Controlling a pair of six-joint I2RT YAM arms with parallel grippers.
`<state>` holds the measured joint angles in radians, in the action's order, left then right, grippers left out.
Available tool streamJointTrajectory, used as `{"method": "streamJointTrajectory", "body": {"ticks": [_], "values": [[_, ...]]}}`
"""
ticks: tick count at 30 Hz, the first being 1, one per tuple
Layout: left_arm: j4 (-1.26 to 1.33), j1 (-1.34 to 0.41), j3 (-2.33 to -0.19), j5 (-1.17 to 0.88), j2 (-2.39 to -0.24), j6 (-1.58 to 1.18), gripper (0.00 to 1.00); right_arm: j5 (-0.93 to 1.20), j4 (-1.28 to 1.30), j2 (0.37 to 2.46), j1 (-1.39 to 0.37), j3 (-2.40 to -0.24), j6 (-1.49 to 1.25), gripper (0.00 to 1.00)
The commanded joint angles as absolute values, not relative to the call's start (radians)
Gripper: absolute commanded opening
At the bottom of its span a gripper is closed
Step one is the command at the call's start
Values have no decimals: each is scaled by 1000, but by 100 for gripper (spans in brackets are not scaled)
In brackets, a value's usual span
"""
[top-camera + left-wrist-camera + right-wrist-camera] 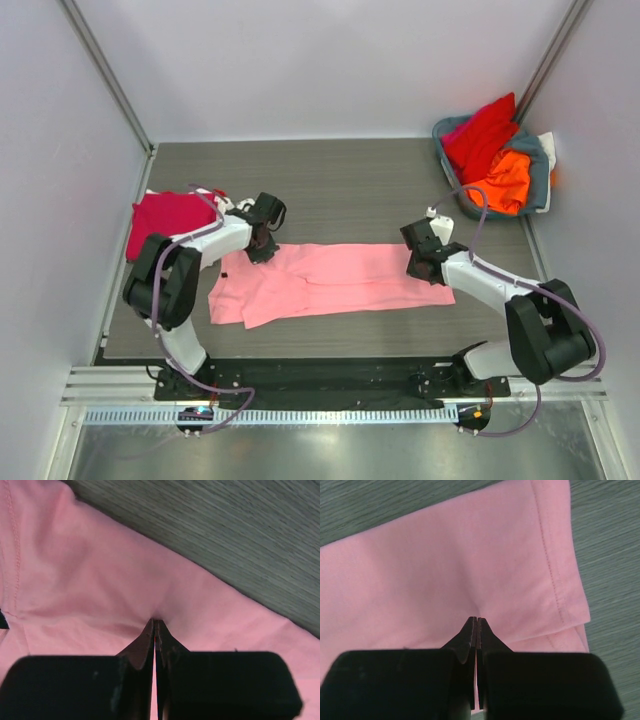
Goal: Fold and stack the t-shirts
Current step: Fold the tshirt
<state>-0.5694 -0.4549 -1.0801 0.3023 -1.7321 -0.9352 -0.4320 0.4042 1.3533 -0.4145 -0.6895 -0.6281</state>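
Note:
A light pink t-shirt (pixel 330 280) lies flat across the middle of the table as a long band. My left gripper (pixel 262 252) is at its far left corner. In the left wrist view it (pixel 156 625) is shut, with the pink cloth (pixel 100 580) puckered at its tips. My right gripper (pixel 418 268) is at the shirt's right end, near the hem. The right wrist view shows it (pixel 477 621) shut too, pinching the pink cloth (pixel 445 565). A folded crimson t-shirt (pixel 165 220) lies at the left. Red (pixel 485 135) and orange (pixel 505 180) t-shirts fill the basket.
The grey-blue basket (pixel 538 178) stands at the back right corner, with a white cloth (pixel 548 150) over its right side. Pale walls and metal posts close in the table on the left, right and back. Bare dark tabletop (pixel 350 190) lies beyond the pink shirt.

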Motion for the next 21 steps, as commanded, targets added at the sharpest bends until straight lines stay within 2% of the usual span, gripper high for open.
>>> {"method": "streamJointTrajectory", "body": {"ticks": [1, 7, 12, 16, 21], "values": [[-572, -449, -1149, 327, -1785, -930, 0, -425, 331, 1394, -410, -735, -607, 1], [-603, -449, -1256, 302, -1927, -905, 0, -374, 311, 1442, -410, -706, -618, 1], [-647, -448, -1380, 302, -2040, -865, 0, -226, 305, 1405, -411, -614, -673, 1], [-707, -440, -1555, 305, -2166, -824, 0, -147, 359, 1319, -440, -562, -718, 1], [-776, -428, -1911, 217, -2377, -790, 0, -91, 423, 1140, -547, -515, -807, 1]]}}
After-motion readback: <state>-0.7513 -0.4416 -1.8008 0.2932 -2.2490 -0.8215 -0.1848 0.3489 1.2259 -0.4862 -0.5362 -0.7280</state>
